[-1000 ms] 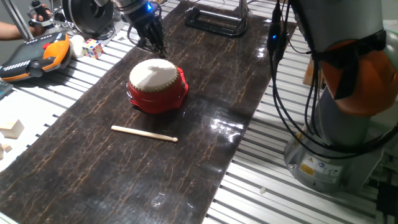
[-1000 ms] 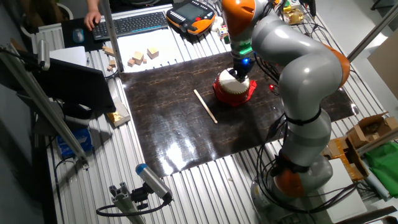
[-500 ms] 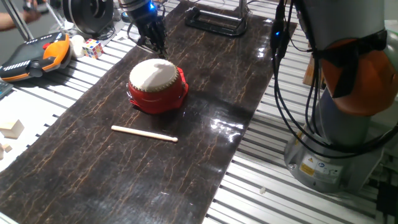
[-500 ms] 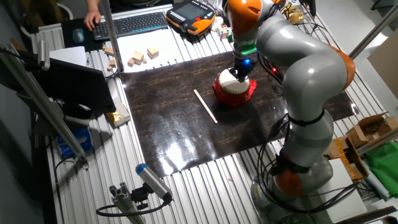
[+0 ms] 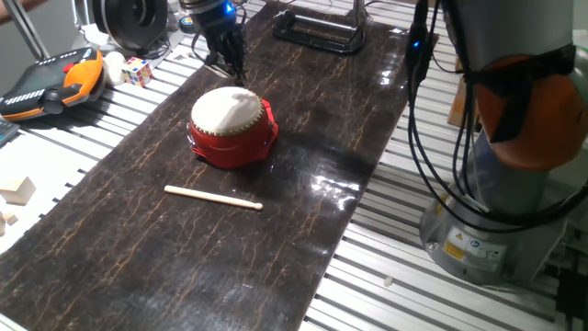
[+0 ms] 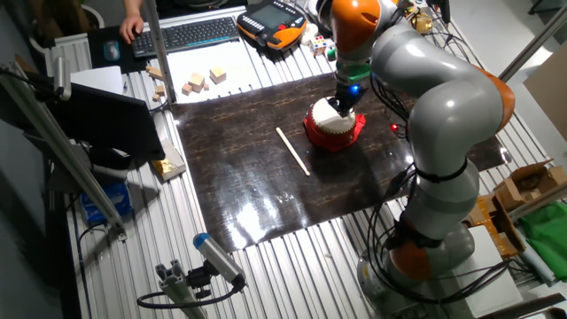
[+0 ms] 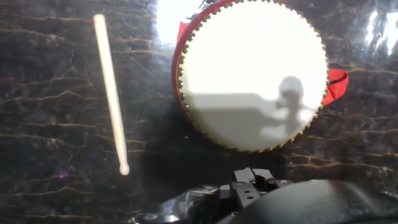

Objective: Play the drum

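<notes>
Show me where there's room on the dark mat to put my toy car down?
Bare mat lies on the near side of the stick, and between the drum and the arm's base. It's crowded at the far end, where the gripper hangs by the drum.

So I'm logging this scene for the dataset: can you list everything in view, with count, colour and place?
drum: one, red body, cream skin, on the dark mat
wooden stick: one, pale, lying on the mat apart from the drum
dark mat: one, brown-black, over the slatted table
teach pendant: one, orange and black, table edge
wooden blocks: several, pale, beside the keyboard
keyboard: one, black, far end
arm: one, grey and orange
claw: one, black, behind the drum
</notes>
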{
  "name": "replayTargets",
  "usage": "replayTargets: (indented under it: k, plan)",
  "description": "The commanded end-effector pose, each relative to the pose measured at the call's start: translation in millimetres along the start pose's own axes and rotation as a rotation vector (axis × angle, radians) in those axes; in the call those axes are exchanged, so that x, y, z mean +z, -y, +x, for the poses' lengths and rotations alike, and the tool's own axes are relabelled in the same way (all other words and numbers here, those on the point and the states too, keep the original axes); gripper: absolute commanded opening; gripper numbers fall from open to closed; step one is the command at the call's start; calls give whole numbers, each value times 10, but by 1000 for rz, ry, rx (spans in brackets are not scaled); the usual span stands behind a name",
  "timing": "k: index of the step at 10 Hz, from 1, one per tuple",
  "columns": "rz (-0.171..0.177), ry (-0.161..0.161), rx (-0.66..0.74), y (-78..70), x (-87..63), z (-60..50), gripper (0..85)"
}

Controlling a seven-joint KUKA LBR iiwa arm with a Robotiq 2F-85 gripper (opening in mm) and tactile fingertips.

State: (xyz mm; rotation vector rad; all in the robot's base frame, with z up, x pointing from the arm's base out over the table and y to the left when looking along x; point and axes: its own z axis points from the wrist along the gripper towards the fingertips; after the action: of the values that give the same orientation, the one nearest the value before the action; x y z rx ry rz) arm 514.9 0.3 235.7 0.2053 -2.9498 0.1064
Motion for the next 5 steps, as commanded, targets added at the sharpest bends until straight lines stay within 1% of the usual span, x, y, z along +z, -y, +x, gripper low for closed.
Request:
replayTargets:
  k: [1, 2, 3, 4, 5]
  plan:
    - [-24, 2, -3, -2, -1, -1, 7]
    - [-57, -3, 1, -30, -10, -22, 7]
    - [-73, -8, 14, -140, -47, -83, 10]
    - [-72, -1, 27, -274, -96, -135, 67]
    - [-65, 3, 41, -398, -127, -176, 177]
